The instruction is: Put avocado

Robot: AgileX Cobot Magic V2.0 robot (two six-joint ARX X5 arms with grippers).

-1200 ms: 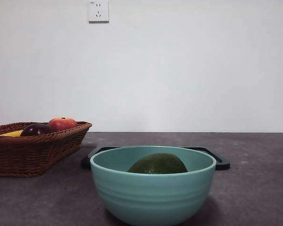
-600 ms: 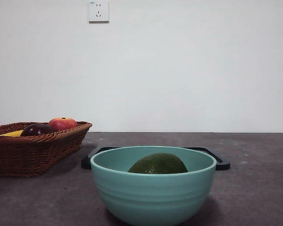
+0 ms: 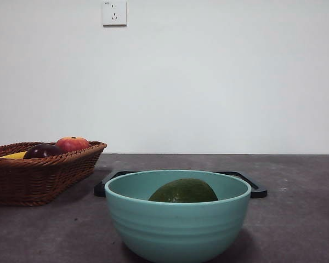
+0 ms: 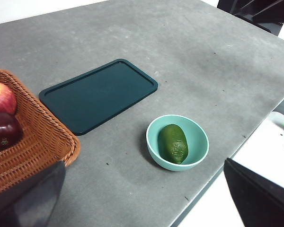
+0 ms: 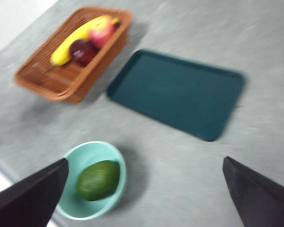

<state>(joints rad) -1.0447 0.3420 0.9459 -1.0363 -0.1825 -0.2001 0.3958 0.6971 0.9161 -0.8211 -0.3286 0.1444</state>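
The dull dark-green avocado [image 3: 183, 191] lies inside a teal bowl [image 3: 178, 233] near the table's front edge. It also shows in the left wrist view [image 4: 173, 143] and, blurred, in the right wrist view [image 5: 98, 179]. My left gripper [image 4: 143, 162] is open and empty, high above the table and well clear of the bowl [image 4: 199, 137]. My right gripper [image 5: 145, 159] is also open and empty, high above the table, with the bowl [image 5: 80, 156] below it. Neither arm shows in the front view.
A dark flat tray [image 3: 255, 189] lies just behind the bowl [image 4: 99, 94] [image 5: 177, 92]. A wicker basket [image 3: 38, 178] at the left holds a red-orange apple [image 3: 72, 144], a dark purple fruit [image 3: 43, 150] and a banana [image 5: 75, 40].
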